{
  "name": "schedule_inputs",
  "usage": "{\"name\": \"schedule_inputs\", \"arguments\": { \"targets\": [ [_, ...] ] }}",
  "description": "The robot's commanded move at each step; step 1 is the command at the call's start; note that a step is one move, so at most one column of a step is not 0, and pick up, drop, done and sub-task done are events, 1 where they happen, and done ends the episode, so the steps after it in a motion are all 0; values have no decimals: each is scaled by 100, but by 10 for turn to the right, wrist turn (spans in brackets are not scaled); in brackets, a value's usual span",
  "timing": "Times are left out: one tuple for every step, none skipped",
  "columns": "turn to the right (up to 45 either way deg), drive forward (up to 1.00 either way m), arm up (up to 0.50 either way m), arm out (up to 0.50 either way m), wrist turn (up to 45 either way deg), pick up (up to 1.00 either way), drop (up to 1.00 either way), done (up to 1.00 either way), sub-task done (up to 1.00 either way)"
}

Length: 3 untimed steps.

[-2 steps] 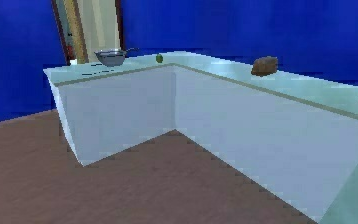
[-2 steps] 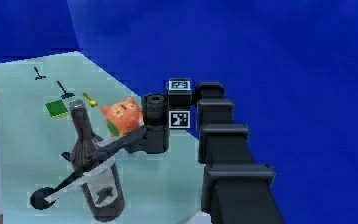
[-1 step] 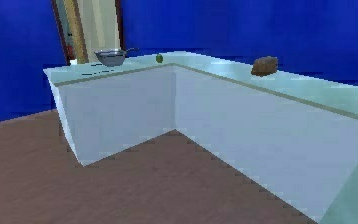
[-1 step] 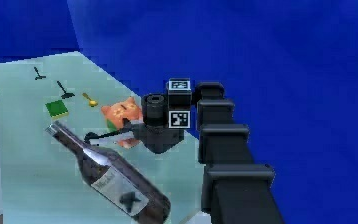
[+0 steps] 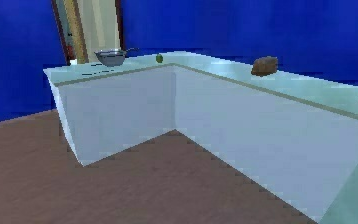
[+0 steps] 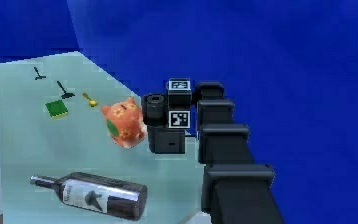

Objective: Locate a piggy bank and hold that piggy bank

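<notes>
A pinkish-orange piggy bank (image 6: 124,122) sits tilted over the pale green countertop (image 6: 27,140) in the arm side view. Right beside it, on its right, is the gripper (image 6: 143,114), its dark body ahead of the two white marker squares and the dark arm bar (image 6: 227,150). The piggy bank is at the gripper's far end, with the countertop behind it, so I cannot tell whether the gripper holds it.
A dark wine bottle (image 6: 92,193) lies on the counter near the bottom. A green square (image 6: 57,108) and small utensils (image 6: 64,88) lie farther out. In the forward view an L-shaped counter (image 5: 217,110) carries a metal bowl (image 5: 111,57), a green fruit (image 5: 159,59) and a brown loaf (image 5: 265,67); brown floor lies in front.
</notes>
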Motion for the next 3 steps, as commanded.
{"name": "schedule_inputs", "arguments": {
  "targets": [
    [0,0,0,0,210,0,0,0,0],
    [0,0,-16,0,0,0,0,0,0],
    [0,0,0,0,0,100,0,0,0]
  ]
}}
